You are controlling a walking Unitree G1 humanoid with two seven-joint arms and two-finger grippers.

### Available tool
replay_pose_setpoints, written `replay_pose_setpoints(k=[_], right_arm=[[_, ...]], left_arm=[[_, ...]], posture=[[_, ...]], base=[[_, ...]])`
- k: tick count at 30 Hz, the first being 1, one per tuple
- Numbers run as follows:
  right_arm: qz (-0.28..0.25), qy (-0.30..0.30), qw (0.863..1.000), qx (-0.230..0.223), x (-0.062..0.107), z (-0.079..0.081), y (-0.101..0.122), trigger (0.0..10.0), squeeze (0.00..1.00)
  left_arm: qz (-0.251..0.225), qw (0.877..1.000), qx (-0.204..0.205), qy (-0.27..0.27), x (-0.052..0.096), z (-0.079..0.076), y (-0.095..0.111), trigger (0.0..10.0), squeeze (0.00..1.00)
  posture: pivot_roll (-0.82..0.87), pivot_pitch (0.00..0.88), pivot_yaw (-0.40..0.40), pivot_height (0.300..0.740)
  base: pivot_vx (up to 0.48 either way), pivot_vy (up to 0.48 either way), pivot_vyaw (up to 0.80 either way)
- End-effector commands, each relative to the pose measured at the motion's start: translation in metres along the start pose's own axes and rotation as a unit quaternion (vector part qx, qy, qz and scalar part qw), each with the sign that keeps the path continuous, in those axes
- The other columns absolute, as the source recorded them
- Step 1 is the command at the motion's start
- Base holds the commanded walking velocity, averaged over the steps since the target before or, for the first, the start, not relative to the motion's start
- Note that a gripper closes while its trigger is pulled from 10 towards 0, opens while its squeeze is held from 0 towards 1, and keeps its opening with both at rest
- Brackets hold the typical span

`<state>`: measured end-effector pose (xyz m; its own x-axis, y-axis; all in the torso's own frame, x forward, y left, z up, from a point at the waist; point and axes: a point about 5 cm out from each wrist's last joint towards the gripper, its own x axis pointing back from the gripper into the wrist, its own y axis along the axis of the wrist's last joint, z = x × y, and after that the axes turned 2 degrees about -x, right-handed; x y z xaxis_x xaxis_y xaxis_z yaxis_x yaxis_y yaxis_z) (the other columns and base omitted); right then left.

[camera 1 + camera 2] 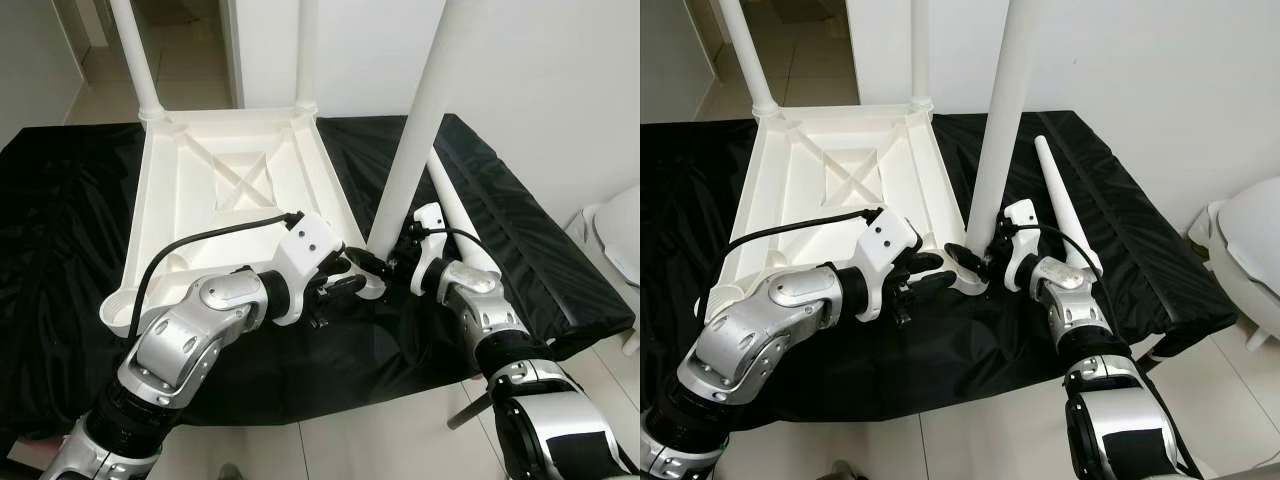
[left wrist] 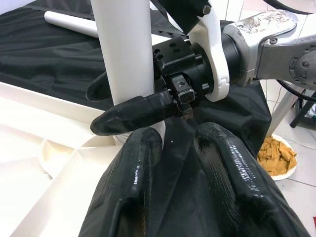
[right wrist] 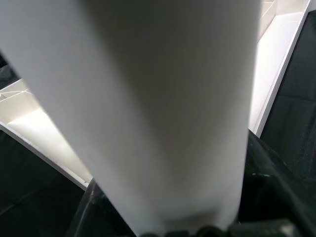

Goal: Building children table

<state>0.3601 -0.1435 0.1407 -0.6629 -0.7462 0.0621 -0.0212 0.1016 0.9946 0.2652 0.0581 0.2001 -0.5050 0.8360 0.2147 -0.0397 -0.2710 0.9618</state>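
While clamped in the right gripper (image 2: pixel 143 106), table leg (image 1: pixel 420 120) at the tabletop (image 1: pixel 230 190) corner; left gripper (image 2: pixel 192 163) parted.

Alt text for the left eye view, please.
The right claw grips a white cylindrical table leg standing at the near right corner of an upturned white plastic tabletop on black cloth. The left claw reaches in beside that corner.

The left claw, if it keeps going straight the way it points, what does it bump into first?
Most likely the right claw, which is clamped on the upright white table leg just ahead of the left claw. Depth is hard to judge, but that leg and the claw holding it stand right in its line.
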Motion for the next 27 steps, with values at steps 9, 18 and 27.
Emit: replay_pose_setpoints(k=[9, 18, 27], right_arm=[[0.025, -0.056, 0.998, -0.014, 0.01, -0.008, -0.014, 0.0, 0.0], [-0.006, -0.139, 0.99, -0.028, 0.011, 0.002, -0.014, 0.0, 0.0], [-0.043, -0.256, 0.963, -0.076, 0.0, 0.037, -0.011, 0.0, 0.0]], left_arm=[[-0.001, 1.0, -0.003, -0.021, 0.0, -0.004, 0.003, 10.0, 0.0], [-0.001, 1.0, 0.0, -0.023, 0.0, -0.006, 0.001, 10.0, 0.0], [-0.001, 1.0, 0.001, -0.027, -0.001, -0.007, 0.0, 10.0, 0.0]], posture=[[-0.01, 0.02, -0.03, 0.74], [-0.02, 0.026, -0.036, 0.74], [-0.03, 0.025, -0.035, 0.74]], base=[[0.0, 0.0, 0.0], [0.0, 0.0, 0.0], [0.0, 0.0, 0.0]])
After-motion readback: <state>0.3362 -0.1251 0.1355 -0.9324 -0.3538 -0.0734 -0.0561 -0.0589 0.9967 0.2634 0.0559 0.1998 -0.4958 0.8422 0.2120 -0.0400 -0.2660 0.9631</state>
